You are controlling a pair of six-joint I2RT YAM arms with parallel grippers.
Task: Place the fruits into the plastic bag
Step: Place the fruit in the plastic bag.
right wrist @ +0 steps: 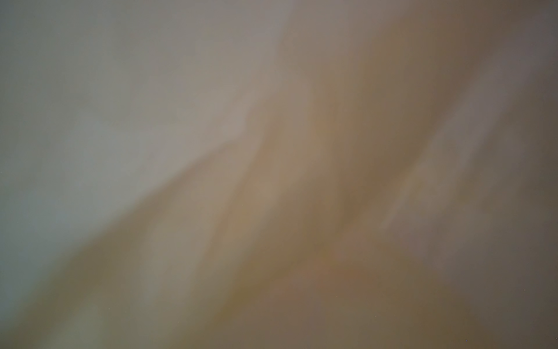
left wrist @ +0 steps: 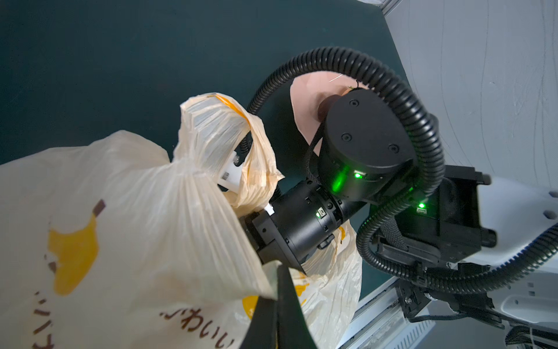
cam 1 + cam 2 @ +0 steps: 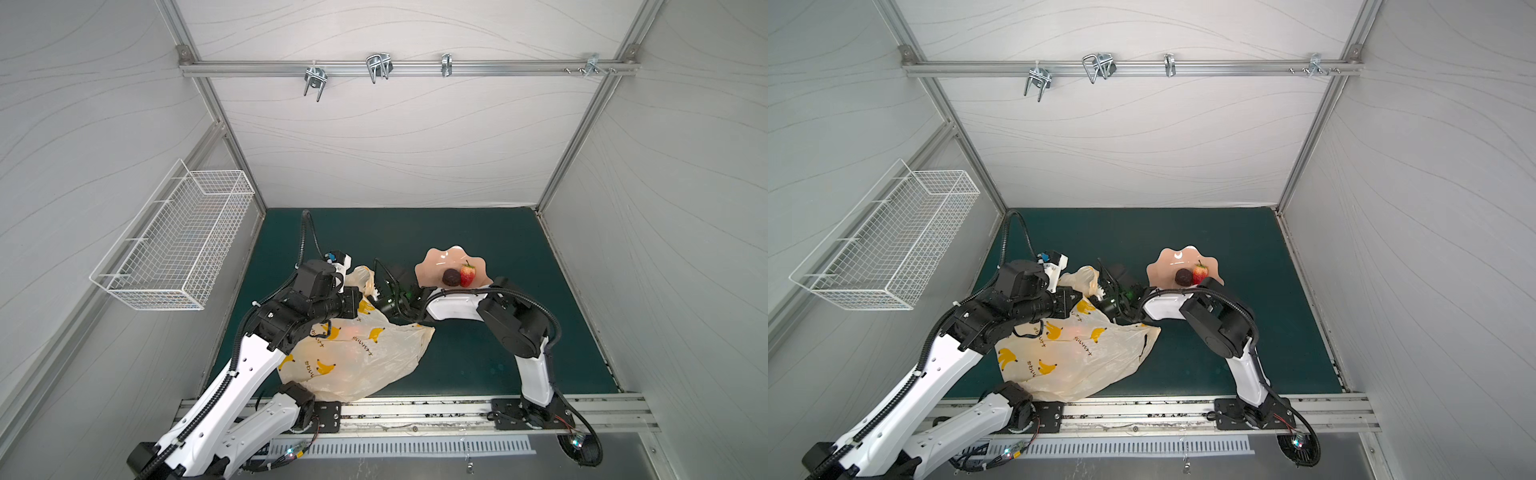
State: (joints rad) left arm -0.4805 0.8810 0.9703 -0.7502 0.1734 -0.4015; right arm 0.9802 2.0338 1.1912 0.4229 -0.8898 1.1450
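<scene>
While the plastic bag [image 3: 374,357] is lying on the green mat [image 3: 457,365], the left gripper [image 2: 277,287] is pinching its mouth edge. The right gripper is sitting hidden inside, its jaws' state impossible to tell. A strawberry [image 3: 467,274] and dark brown piece [image 3: 451,277] are resting on the pink dish [image 3: 436,262] beyond, open mat stretching rightward.

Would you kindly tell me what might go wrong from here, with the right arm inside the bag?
The right arm is buried in the plastic bag beside a handle loop; withdrawing may snag the thin film.
The left gripper pinches only the bag's edge, which may slip and let the mouth close.
A strawberry and dark brown piece sit on the pink dish close by the right arm, which might knock it.
</scene>
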